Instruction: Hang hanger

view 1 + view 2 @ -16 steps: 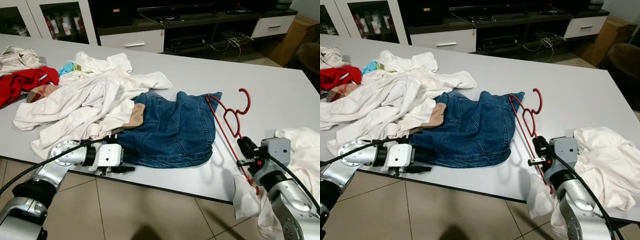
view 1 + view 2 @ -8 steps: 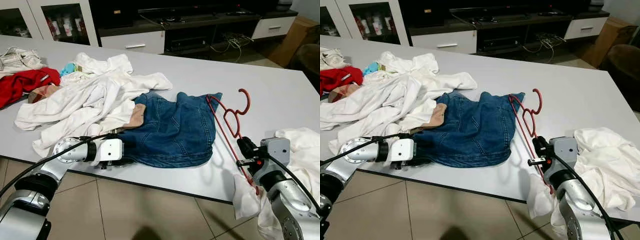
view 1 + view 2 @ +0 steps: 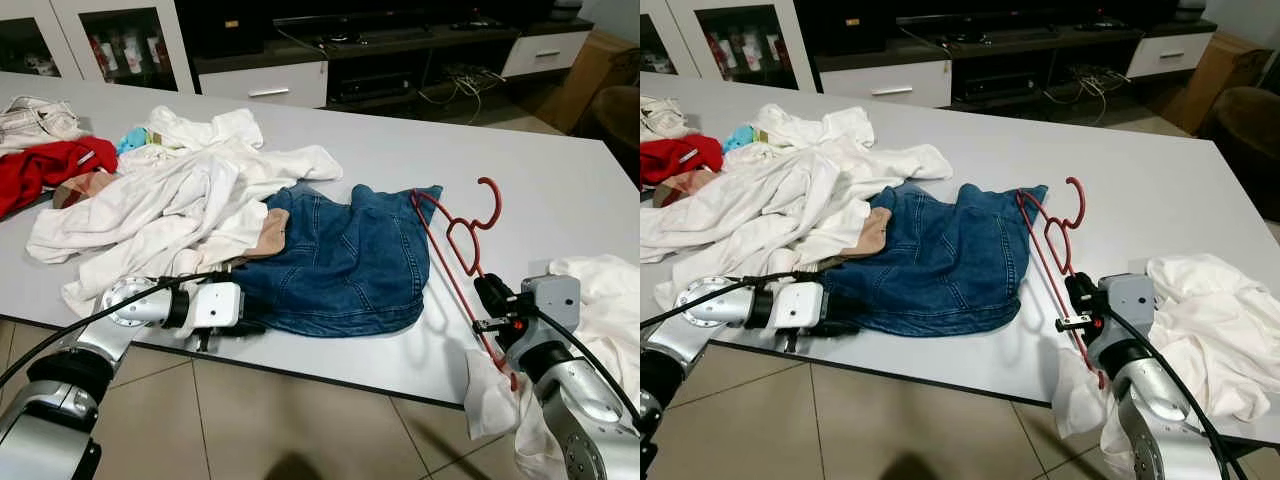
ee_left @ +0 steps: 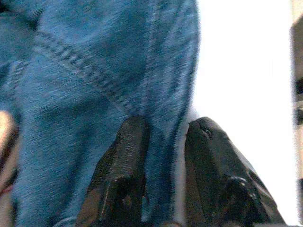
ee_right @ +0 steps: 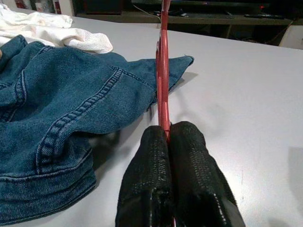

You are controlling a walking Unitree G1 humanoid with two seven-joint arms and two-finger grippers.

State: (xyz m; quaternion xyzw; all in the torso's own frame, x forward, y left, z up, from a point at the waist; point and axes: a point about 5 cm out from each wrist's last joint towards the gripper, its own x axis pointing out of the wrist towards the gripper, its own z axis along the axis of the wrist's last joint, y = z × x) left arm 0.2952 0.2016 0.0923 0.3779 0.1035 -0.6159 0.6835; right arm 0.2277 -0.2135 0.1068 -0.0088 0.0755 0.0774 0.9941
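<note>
Prob. home living rm: TV cabinet (image 3: 400, 50), laundry-strewn table (image 3: 560, 190).

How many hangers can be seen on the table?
1. The red hanger stands tilted beside the denim garment, one arm clamped near the neck in the right gripper. Others may be hidden under the white clothes.

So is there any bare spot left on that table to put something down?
Yes. The table is bare along its far edge and on the right, beyond the red hanger held by the right tool. The left half is crowded: white clothes, the denim garment whose edge lies between the left tool's open fingers, red cloth.
</note>
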